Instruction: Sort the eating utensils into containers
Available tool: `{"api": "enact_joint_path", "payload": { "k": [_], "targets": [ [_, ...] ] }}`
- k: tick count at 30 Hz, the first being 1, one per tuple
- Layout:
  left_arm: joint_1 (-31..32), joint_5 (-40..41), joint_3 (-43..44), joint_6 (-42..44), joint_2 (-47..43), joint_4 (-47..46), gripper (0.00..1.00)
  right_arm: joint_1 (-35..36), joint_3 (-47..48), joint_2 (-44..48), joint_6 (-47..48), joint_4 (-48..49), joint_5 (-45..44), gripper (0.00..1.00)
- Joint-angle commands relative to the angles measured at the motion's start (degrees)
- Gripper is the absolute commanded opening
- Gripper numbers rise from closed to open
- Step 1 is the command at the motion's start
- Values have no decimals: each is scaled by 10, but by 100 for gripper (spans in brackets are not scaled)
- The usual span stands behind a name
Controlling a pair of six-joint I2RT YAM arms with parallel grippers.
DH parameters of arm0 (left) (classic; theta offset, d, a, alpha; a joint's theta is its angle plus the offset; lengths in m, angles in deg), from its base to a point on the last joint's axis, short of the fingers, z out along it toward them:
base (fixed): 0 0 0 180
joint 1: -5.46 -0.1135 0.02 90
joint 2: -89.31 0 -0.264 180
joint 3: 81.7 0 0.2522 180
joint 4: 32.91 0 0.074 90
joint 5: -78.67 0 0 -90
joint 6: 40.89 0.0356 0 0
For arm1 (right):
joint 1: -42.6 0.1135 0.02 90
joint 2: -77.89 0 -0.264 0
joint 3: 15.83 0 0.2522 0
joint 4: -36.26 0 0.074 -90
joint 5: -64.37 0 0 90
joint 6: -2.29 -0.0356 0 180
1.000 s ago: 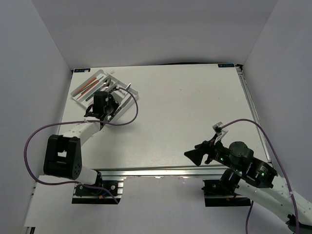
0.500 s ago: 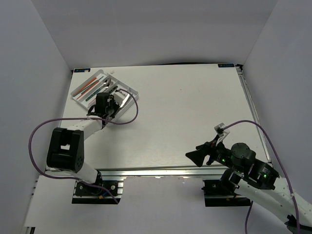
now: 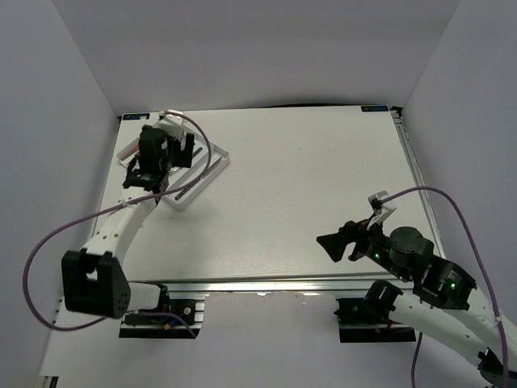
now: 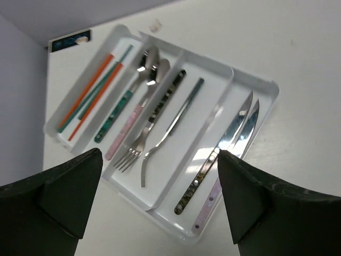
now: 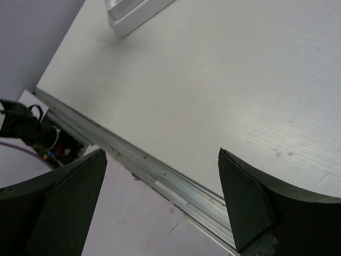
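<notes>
The left gripper (image 4: 160, 176) is hovering, fingers spread and empty, over the white cutlery tray (image 4: 265, 90) in the table's (image 3: 323, 178) far left corner. The right gripper (image 5: 160, 160), likewise spread, is hanging above the near right edge. Grey walls are enclosing the table. Chopsticks (image 4: 90, 96), spoons (image 4: 139, 80), forks (image 4: 160, 136) and knives (image 4: 234, 136) are lying in separate compartments.

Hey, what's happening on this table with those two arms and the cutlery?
One of two robot arms is sorting cutlery into a white tray. The left gripper hovers open and empty above it. The tray holds chopsticks, spoons, forks and knives in separate compartments. The right gripper, also open and empty, hangs over the bare table. No loose utensil shows.
</notes>
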Motion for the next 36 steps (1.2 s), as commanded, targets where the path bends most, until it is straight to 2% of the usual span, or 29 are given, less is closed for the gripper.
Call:
{"api": "enact_joint_path", "payload": {
  "k": [1, 2, 6, 7, 13, 19, 23, 28, 36],
  "targets": [
    [-1, 98, 41, -135, -101, 110, 98, 0, 72, -24, 22, -34, -103, 89],
    [0, 141, 32, -175, -156, 135, 98, 0, 87, -30, 22, -58, -129, 89],
    [0, 229, -3, -237, -270, 192, 98, 0, 160, -61, 30, -127, -193, 89],
    [0, 260, -13, -246, -325, 202, 98, 0, 189, -80, 31, -142, -208, 89],
    [-1, 272, -72, -287, -485, 281, 98, 0, 288, -141, 42, -224, -292, 89],
    [0, 278, -62, -375, -538, 367, 98, 0, 319, -153, 71, -228, -333, 89],
    [1, 239, -64, -358, -558, 358, 98, 0, 314, -168, 70, -221, -358, 89],
    [0, 219, -64, -351, -562, 355, 98, 0, 276, -197, 65, -180, -330, 89],
    [8, 247, -101, -380, -596, 327, 98, 0, 246, -236, 58, -118, -301, 89]
  ]
}}
